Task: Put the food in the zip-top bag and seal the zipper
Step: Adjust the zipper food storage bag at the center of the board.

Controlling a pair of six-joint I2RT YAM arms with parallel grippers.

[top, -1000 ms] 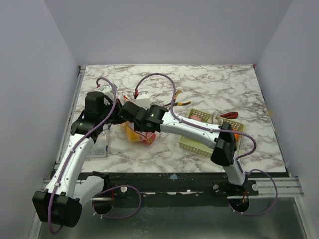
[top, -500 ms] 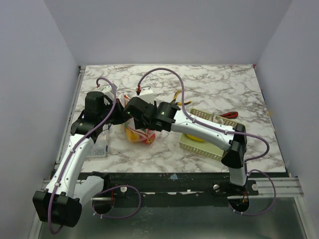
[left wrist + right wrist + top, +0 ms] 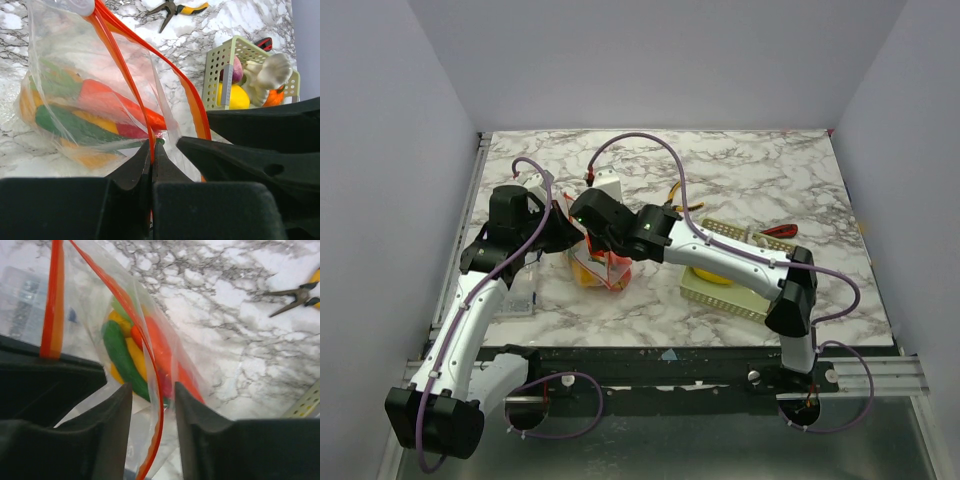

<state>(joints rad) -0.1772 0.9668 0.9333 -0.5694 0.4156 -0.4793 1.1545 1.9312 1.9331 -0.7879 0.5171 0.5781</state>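
The clear zip-top bag (image 3: 601,264) stands on the marble between both grippers, with red, yellow, orange and green food (image 3: 85,112) inside. My left gripper (image 3: 152,145) is shut on the red-orange zipper (image 3: 131,80) at the bag's mouth. My right gripper (image 3: 152,390) is open, its jaws on either side of the zipper strip (image 3: 159,410) without pinching it; food (image 3: 132,347) shows below through the plastic. In the top view the left gripper (image 3: 563,236) and the right gripper (image 3: 592,228) meet above the bag.
A pale green mesh basket (image 3: 712,290) at the right holds a yellow fruit (image 3: 234,97), a purple piece, an orange piece and white bulbs (image 3: 270,72). Yellow-handled pliers (image 3: 684,205) lie behind it. A red-handled tool (image 3: 779,232) lies at the far right.
The right arm has raised its gripper a little, still over the bag's mouth. The bag's top has stayed at about the same height. The left gripper holds on.
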